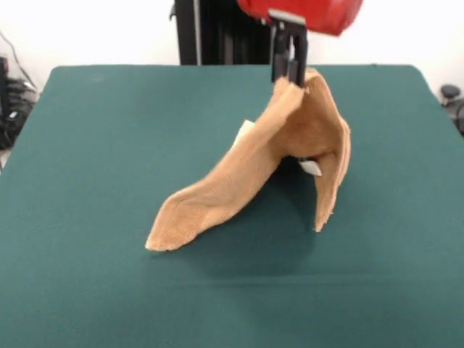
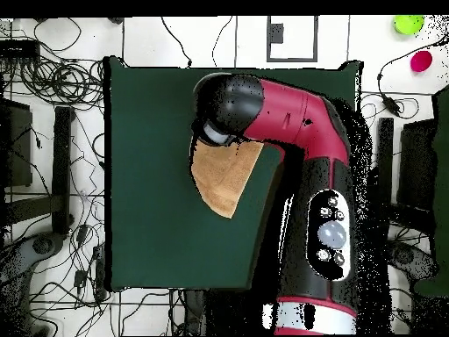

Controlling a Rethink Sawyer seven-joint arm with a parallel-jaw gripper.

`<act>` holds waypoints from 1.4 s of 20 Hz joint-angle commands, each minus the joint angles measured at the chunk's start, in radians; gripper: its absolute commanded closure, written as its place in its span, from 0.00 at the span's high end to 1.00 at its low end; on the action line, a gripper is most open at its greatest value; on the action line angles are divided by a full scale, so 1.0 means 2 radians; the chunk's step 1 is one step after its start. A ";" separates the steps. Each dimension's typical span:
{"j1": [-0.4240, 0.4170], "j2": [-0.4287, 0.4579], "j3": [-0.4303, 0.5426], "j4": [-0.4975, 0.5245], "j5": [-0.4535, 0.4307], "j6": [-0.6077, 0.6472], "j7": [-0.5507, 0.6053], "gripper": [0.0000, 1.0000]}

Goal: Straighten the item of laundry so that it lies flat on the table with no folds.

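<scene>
One item of laundry: a small tan-orange terry-cloth towel [image 1: 290, 138], rectangular by its hem, at present raised into a tent over the middle of the bench. My fingers [image 1: 288, 72], black and narrow, are pinched on its uppermost fold; they hold it high so that the cloth hangs by its own weight and the folds can fall out.

One bench: a large rectangular top in plain dark green cloth [image 1: 94, 181], far bigger than the towel, leaving room on every side to spread it.

Towel, lower parts: one long corner [image 1: 165, 238] trails down and rests on the green surface at the front view's left; the opposite edge [image 1: 324, 203] hangs nearly straight, its tip at or just above the bench. A small white tag [image 1: 312, 167] shows inside the hollow of the tent.

Arm: one red and black arm [image 2: 298, 123], which in the overhead view covers most of the towel; only a tan wedge [image 2: 224, 180] shows beside it.

Status, by my judgement: lifted, not yet flat. The resting corner can serve as an anchor if I draw the held edge away from it while lowering.
</scene>
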State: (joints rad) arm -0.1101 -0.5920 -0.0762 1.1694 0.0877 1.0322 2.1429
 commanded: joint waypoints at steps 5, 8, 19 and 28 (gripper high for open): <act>-0.003 -0.026 0.027 0.038 0.014 0.118 0.040 0.00; 0.004 -0.028 0.024 0.034 0.011 0.126 0.050 0.00; 0.013 -0.022 0.030 0.024 0.017 0.125 0.067 0.00; 0.008 -0.006 0.030 -0.007 0.002 0.152 0.053 0.00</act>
State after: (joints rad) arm -0.1066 -0.6591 -0.0762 1.1571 0.0875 1.2095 2.1429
